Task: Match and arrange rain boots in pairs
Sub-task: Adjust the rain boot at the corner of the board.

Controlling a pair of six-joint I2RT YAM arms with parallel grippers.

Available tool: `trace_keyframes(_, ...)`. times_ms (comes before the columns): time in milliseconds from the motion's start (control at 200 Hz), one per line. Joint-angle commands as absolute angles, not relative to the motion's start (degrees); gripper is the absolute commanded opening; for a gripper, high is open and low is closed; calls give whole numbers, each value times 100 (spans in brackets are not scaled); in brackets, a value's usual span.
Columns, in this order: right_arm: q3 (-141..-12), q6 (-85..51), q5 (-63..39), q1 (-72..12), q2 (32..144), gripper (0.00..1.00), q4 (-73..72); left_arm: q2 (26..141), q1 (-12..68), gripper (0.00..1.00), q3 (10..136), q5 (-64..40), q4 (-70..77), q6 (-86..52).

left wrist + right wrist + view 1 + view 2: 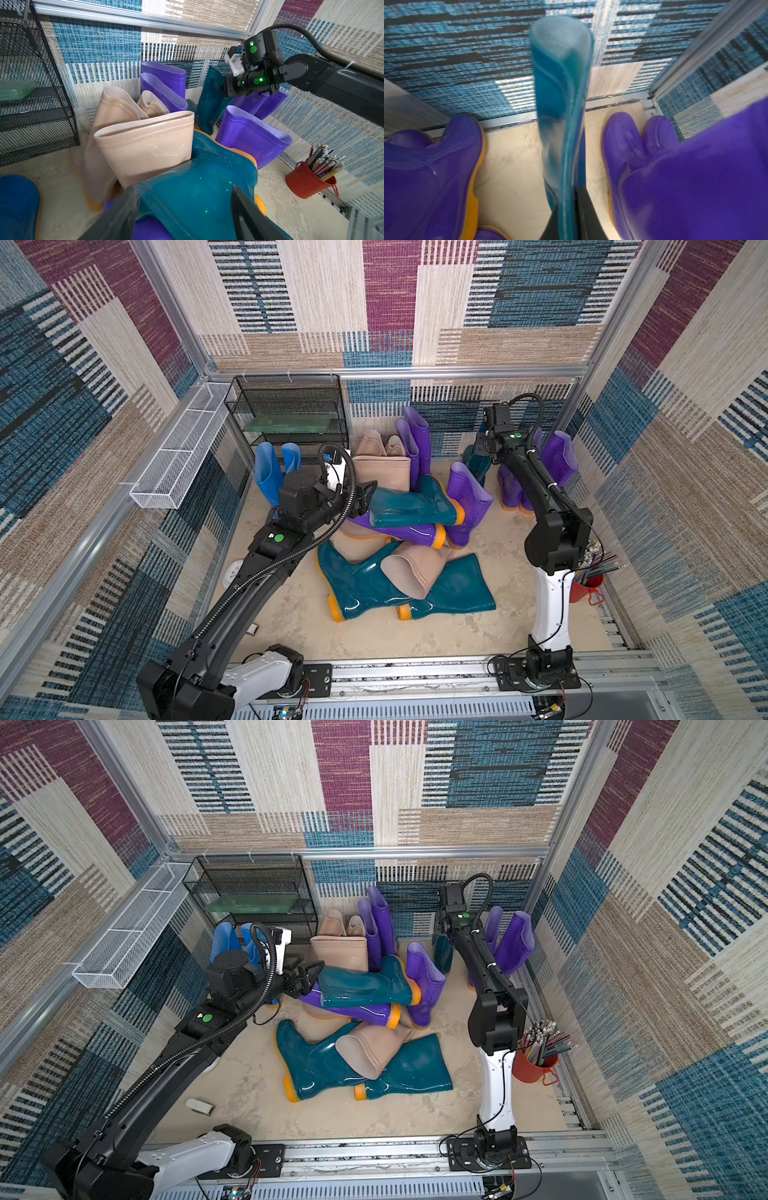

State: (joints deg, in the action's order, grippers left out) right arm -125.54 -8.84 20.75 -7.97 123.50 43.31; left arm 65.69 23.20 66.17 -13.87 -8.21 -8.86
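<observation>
Top views both show the beige, stone-looking tabletop (291,626) mostly bare along the near edge. Glossy rubber rain boots (361,576) are heaped in the middle: teal, purple and beige-pink, all orange-soled. Back-left stands a black wire-mesh rack (291,414), with blue boots (268,477) upright just in front. One teal boot (415,506) lies across the top of the heap, its floppy cuff between the widely spread left fingers (116,220). By the back wall the right fingers (587,224) pinch an upright teal boot (560,104) flat at its rim, with purple boots (425,176) close on either side.
</observation>
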Motion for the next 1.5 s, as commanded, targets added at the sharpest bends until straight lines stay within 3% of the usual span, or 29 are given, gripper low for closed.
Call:
trace_keyframes(0,-12272,-1005,2538,-718,12170,0,4230,6628,2311,71,6618,-1494,-624,-791)
trace_keyframes(300,-11799,-1009,2845,-571,11682,0,4113,6677,2306,70,6639,-1450,-677,-756)
trace_keyframes(516,-11623,-814,2379,-430,11498,0,4075,6686,2305,70,6621,-1468,-646,-779)
trace_keyframes(686,-11880,-774,2205,-254,11672,5,4330,6749,2307,70,6623,-1520,-637,-798)
trace_keyframes(891,-11987,-759,2253,-250,11575,4,4170,6750,2310,70,6631,-1538,-653,-800)
trace_keyframes(957,-12131,-665,2255,-238,11630,9,4201,6752,2308,70,6642,-1576,-650,-817)
trace_keyframes(1027,-12319,-699,2250,-237,11715,4,4372,6768,2306,70,6661,-1665,-655,-839)
trace_keyframes(1082,-12327,-685,2104,-241,11725,13,4424,6772,2312,70,6670,-1670,-661,-839)
trace_keyframes(1142,-12260,-716,1853,-287,11701,31,4471,6771,2306,69,6677,-1662,-676,-830)
trace_keyframes(1237,-12099,-795,1780,-417,11611,39,4469,6753,2311,69,6660,-1614,-677,-809)
trace_keyframes(1397,-11935,-942,2130,-559,11354,63,4478,6735,2308,70,6656,-1595,-687,-803)
trace_keyframes(1492,-11919,-988,2293,-647,11075,68,4487,6715,2311,70,6668,-1600,-686,-808)
